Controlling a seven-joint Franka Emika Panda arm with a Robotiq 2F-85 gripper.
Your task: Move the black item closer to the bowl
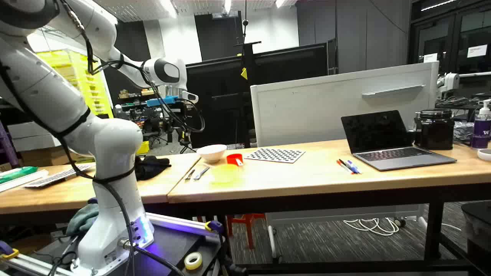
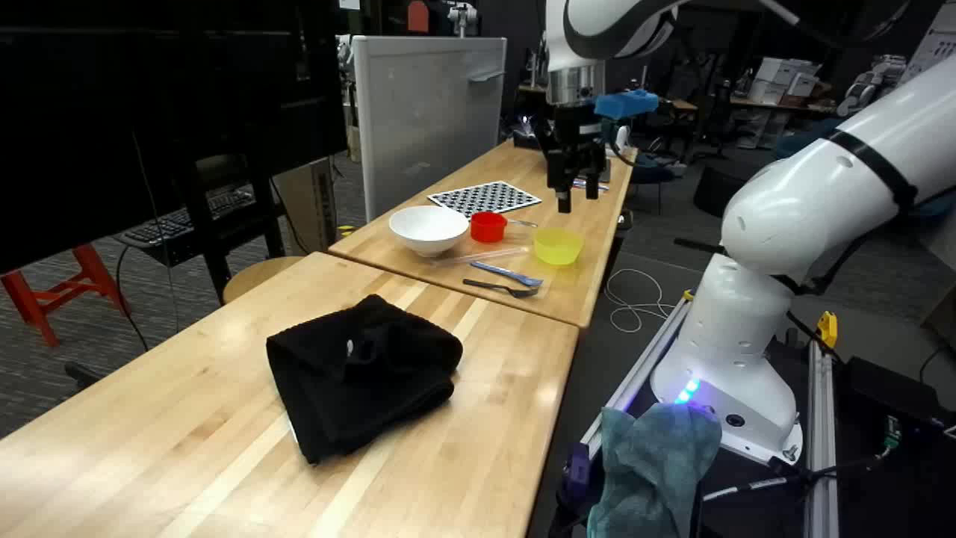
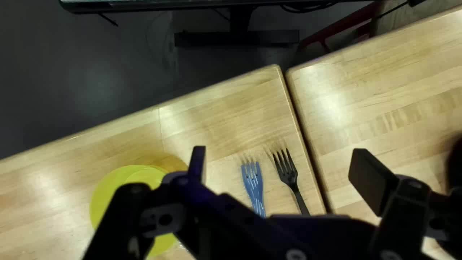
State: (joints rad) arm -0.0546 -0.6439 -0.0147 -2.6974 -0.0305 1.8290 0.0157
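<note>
Pincer point(image 2: 578, 196) is hovering, jaws apart; pickup is seemingly awaiting approach, the black cloth point(image 2: 362, 388) lying seven o'clock from the bowl point(image 2: 428, 228) in an exterior view.

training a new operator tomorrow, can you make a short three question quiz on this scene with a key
1. True or false: the black item lies on the wooden table, apart from the gripper.
2. Which stands nearer the white bowl: (a) the yellow container or (b) the red container?
3. How many forks show in the wrist view?

Key: 1 true; 2 b; 3 two.
</note>
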